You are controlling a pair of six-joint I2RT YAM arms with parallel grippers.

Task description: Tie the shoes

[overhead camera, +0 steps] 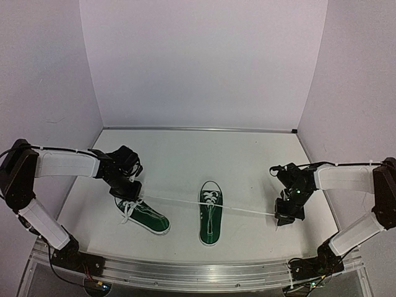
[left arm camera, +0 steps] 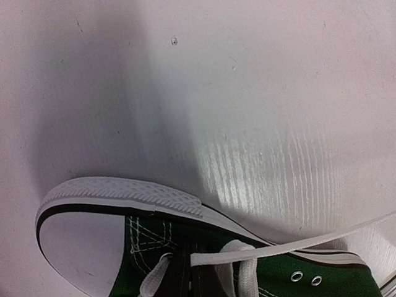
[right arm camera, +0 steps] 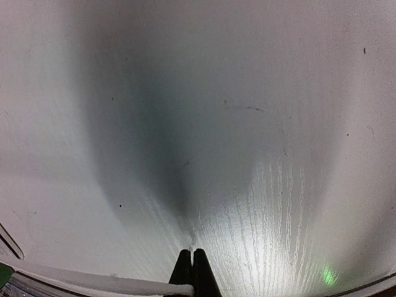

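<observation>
We find the right pincer (right arm camera: 192, 272) closed flat, its fingers pressed together on a white lace (overhead camera: 247, 210). The right wrist view shows the strand leaving the fingertips to their left. The lace runs taut and straight from this pincer across to the left pincer (overhead camera: 132, 190). The left pincer's jaws are closed on the lace too: its fingers appear at the bottom of its own wrist view, though the overhead view is too coarse to settle it.

The first shoe (overhead camera: 145, 216) lies just below the left pincer, toe end toward it, with slack lace spilling over its side. The second shoe (overhead camera: 210, 216) sits roughly midway between the two pincers, and the taut lace crosses over its laced upper. We cannot say with certainty which shoe the stretched strand belongs to.

Assessment: no knot or bow is visible on either shoe. We judge the task to be at an early stage, with one strand held out straight ahead of any crossing. Left to do, on this evidence, are the crossing, the knot and the bow on one shoe, then the whole sequence on the other.
</observation>
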